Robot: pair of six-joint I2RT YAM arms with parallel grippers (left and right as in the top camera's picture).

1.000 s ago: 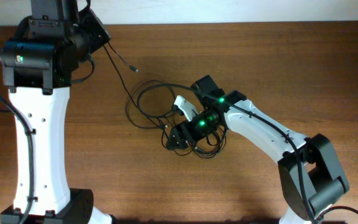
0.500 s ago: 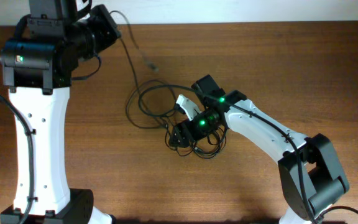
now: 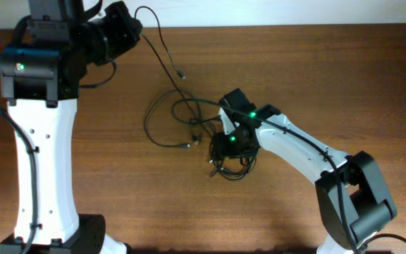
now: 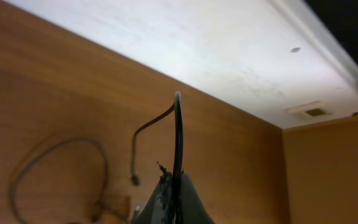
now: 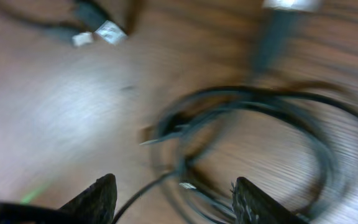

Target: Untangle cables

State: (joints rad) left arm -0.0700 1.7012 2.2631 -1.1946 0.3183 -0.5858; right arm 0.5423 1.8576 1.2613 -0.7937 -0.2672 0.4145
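Left gripper (image 4: 176, 190): I see it clenched tight on one of the thin black flexible cables (image 3: 162, 116), held up near the far left corner of the brown wooden table (image 3: 330, 70).
Held strand (image 4: 178, 130): it stands straight up out of the closed fingers, bends over at the top and hangs down to a small dark plug (image 4: 134, 180). From overhead I see it arc out to the right of the left gripper (image 3: 134, 27), with that plug (image 3: 181, 73) clear of the bundle.
Link to the bundle: a further stretch of black cord runs from the left gripper down towards the loops at mid-table.
Right gripper (image 5: 179, 199): closing. I see its two dark fingers (image 5: 98, 198) standing well apart, low over the table, with thin strands lying between them but nothing pinched.
Right gripper position: from overhead it (image 3: 223, 147) sits at the right-hand side of the bundle, just above a small tight coil (image 3: 232, 169).
Bundle: one wide loop spreads to the left on the wood, and narrower loops crowd together beside the right arm.
Loose ends: two small silvery plugs (image 3: 186, 146) lie close together on the table just left of the right gripper. In the right wrist view they (image 5: 98, 31) show at the top left.
Right wrist view: it is blurred, and I cannot tell which strand crosses which.
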